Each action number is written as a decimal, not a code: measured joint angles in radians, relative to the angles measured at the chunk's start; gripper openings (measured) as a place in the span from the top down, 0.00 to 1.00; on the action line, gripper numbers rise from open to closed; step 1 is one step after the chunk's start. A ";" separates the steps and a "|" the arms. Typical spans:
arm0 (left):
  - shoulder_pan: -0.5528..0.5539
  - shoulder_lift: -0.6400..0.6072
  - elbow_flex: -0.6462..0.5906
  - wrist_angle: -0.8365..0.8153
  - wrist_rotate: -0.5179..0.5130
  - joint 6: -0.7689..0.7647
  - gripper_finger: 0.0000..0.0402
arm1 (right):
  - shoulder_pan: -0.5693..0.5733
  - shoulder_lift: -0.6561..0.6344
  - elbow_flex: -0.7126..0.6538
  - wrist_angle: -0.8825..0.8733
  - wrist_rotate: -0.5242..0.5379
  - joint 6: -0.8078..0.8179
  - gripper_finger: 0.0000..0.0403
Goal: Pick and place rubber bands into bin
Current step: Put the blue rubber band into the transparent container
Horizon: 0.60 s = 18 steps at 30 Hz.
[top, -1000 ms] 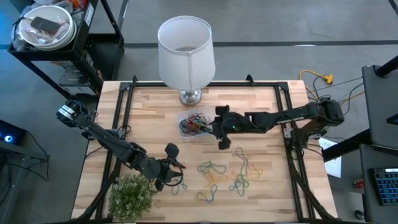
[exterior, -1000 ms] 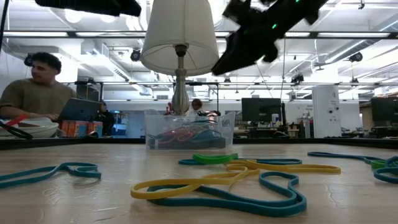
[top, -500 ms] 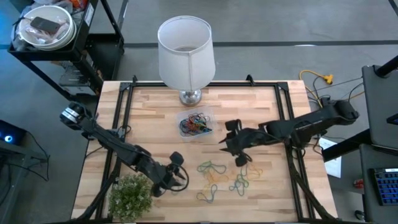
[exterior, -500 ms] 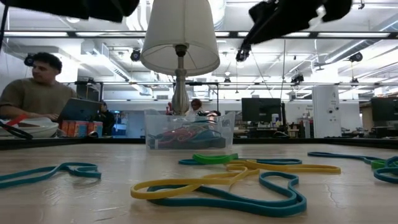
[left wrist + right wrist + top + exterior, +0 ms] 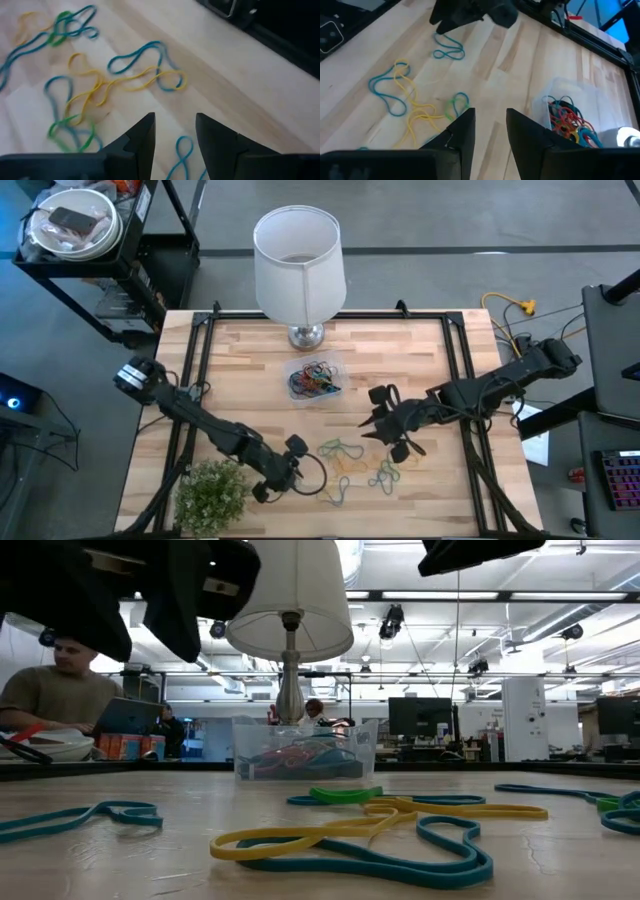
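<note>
Jaws apart on both sides, nothing held! The right gripper (image 5: pixel 392 430) has swung off the bin (image 5: pixel 315 378) and now hangs over the loose rubber bands (image 5: pixel 365 460) — drop done, next pick looks on. The left gripper (image 5: pixel 290 465) has closed in too. Bands sprawl mid-surface, the scatter's long axis running across.

In the low view the bin (image 5: pixel 305 750) holds a heap of bands (image 5: pixel 300 762), but through the wall single loops cannot be told apart. The right arm (image 5: pixel 480 552) is cut by the top edge there, but the left gripper's fingers show. In the left wrist view a blue band (image 5: pixel 182 157) runs off the bottom edge.
</note>
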 joint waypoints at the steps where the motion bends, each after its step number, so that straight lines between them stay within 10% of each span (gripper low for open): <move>1: 0.003 0.010 0.009 0.001 0.010 0.007 0.69 | 0.001 0.000 0.000 -0.006 0.000 0.012 0.74; 18: 0.058 0.149 0.117 -0.098 0.109 -0.083 0.69 | 0.007 0.001 -0.004 -0.075 -0.001 0.093 0.78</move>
